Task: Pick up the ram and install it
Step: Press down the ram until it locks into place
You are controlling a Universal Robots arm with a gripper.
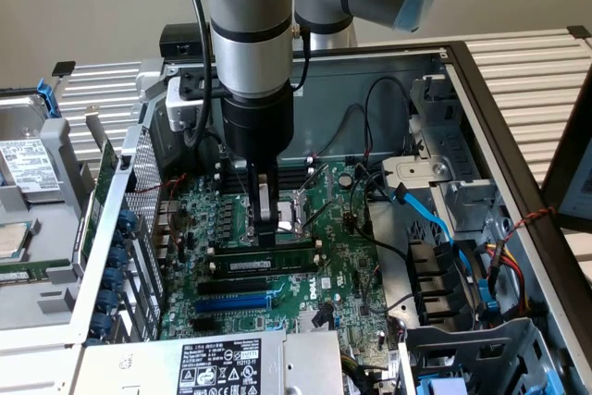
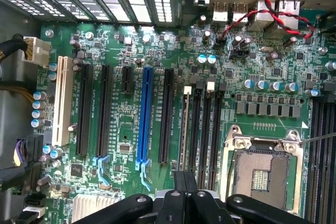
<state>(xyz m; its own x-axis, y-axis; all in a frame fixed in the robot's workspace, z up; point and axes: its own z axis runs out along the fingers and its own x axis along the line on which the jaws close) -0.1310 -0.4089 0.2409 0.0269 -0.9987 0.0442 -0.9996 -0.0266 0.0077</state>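
The hand (image 1: 266, 233), fingers pressed together, is above the long thin dark-green ram stick with white label (image 1: 262, 265) lying along its black slot on the green motherboard (image 1: 342, 265), so pressing straight down, evenly, should seat it.

arm (image 1: 248, 34): upper part cut off by the exterior view's top edge
ram (image 1: 264, 266): label print too small to read
gripper (image 1: 266, 233): its tip hides part of the slot behind it
power supply label (image 1: 220, 367): cut off at the lower edge, text unreadable
CPU socket (image 2: 261, 170): lower part cut off
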